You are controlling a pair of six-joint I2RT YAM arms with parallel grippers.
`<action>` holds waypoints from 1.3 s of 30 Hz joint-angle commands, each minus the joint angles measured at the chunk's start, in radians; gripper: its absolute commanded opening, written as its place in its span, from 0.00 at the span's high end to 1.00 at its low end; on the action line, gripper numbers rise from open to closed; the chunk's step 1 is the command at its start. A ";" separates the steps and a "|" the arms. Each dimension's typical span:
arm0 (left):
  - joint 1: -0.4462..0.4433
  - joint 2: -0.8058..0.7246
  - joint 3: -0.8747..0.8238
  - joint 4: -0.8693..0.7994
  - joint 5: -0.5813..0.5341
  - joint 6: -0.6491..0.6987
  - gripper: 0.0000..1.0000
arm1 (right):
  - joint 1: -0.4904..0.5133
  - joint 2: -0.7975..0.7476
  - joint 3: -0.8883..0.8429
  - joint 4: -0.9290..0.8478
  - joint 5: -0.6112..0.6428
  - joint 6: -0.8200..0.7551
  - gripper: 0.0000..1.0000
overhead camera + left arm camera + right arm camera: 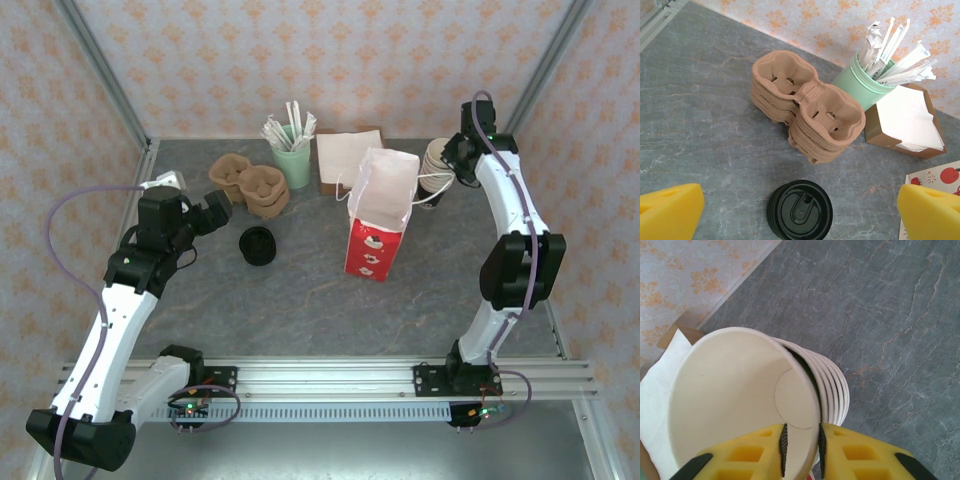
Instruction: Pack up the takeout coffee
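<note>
The takeout coffee is out of view. A stack of cream-rimmed lidless cups (437,160) stands at the back right beside the red-and-white paper bag (380,215). My right gripper (802,450) is closing on the wall of the top cup (730,400), one finger inside and one outside. That cup is tilted off the rims of the stack (837,390) below it. A low pile of black lids (800,210) lies on the table. My left gripper (800,212) hovers over it, open wide, with its yellow fingers (670,212) far apart.
Stacked brown pulp cup carriers (807,115) sit behind the lids. Behind them are a mint green cup of wrapped straws (862,85) and a cardboard box of napkins (905,120). The bag stands open-topped mid-table. Wallpapered walls close the back and sides.
</note>
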 commanded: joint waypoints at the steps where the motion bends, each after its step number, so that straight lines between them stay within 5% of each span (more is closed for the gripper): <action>1: -0.006 -0.009 0.026 -0.027 -0.003 0.010 0.00 | -0.005 0.011 -0.007 0.016 -0.006 0.012 0.79; 39: -0.006 -0.021 0.066 -0.070 0.026 -0.003 0.00 | -0.006 -0.238 0.089 -0.064 0.038 0.013 1.00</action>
